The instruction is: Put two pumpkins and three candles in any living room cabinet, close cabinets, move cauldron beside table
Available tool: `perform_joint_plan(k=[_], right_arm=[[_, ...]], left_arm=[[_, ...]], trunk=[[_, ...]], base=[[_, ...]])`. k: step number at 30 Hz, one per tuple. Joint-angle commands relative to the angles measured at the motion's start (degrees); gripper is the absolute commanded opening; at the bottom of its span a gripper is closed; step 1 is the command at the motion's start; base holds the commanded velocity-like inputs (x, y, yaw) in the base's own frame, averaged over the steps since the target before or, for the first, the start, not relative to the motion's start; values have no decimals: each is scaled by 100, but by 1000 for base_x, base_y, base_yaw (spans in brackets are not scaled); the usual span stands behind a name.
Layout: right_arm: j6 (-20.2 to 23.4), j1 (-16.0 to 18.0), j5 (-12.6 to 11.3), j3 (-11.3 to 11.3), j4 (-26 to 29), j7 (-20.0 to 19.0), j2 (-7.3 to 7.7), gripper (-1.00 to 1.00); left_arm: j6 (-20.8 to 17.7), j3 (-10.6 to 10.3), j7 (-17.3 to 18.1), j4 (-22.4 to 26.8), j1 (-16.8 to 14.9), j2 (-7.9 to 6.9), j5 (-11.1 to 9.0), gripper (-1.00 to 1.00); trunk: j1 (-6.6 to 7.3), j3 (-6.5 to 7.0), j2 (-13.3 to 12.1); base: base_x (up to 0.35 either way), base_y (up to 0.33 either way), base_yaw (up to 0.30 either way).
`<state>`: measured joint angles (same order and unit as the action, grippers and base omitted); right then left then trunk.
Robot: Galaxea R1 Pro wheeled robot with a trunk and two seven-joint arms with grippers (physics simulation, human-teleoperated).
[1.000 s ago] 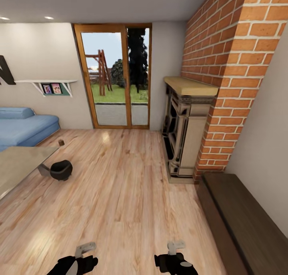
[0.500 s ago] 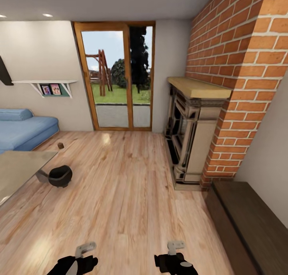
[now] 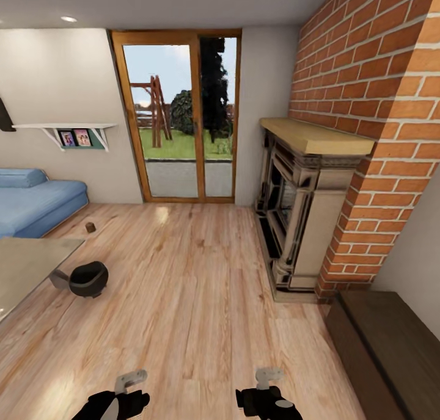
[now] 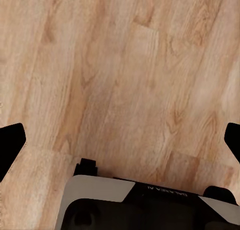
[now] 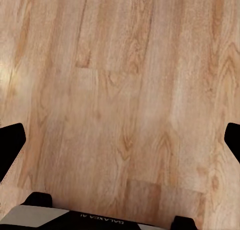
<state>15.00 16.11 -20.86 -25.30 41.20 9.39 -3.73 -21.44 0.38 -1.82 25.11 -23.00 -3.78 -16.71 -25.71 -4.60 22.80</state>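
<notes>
Sitting beside table (image 3: pixel 24 261), cauldron (image 3: pixel 88 279) well ahead-left of left tool (image 3: pixel 131 380); both tools' fingers apart, empty; right tool (image 3: pixel 267 377).

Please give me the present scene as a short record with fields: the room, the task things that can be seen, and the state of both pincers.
room: living room, light wood floor, brick fireplace, glass door
cauldron: black cauldron on the floor beside the table corner
cabinet: dark-brown cabinet, fronts look closed
sofa: blue sofa by the far wall
left pincer: left pincer open, empty, over bare floor
right pincer: right pincer open, empty, over bare floor
</notes>
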Motion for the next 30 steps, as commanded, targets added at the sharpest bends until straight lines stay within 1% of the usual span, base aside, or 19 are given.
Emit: perform_joint_plan(k=[1,11,16,19,25,30], right_arm=[[20,6,-58,-27,11,54,4,100],[24,6,-58,-28,11,54,4,100],[28,6,-58,-26,11,-25,8,100],[25,6,-52,-21,11,-107,11,100],[28,6,-50,-19,11,-142,13,100],[28,6,-50,-19,11,-154,16,100]], left_arm=[[-35,2,-19,12,0,0,-53,100],[-35,6,-15,12,-1,0,-51,100],[-35,6,-13,12,0,0,-51,100],[-35,6,-12,12,0,0,-51,100],[-35,8,-12,12,-1,0,-51,100],[-35,9,-12,23,-2,0,-51,100]], trunk=[[-7,-13,12],[-7,-13,12],[-7,-13,12],[-7,-13,12],[-7,-13,12],[-7,-13,12]], base=[[306,181,0],[299,197,0],[279,217,-63],[270,226,-186],[256,242,-251],[149,285,-270]])
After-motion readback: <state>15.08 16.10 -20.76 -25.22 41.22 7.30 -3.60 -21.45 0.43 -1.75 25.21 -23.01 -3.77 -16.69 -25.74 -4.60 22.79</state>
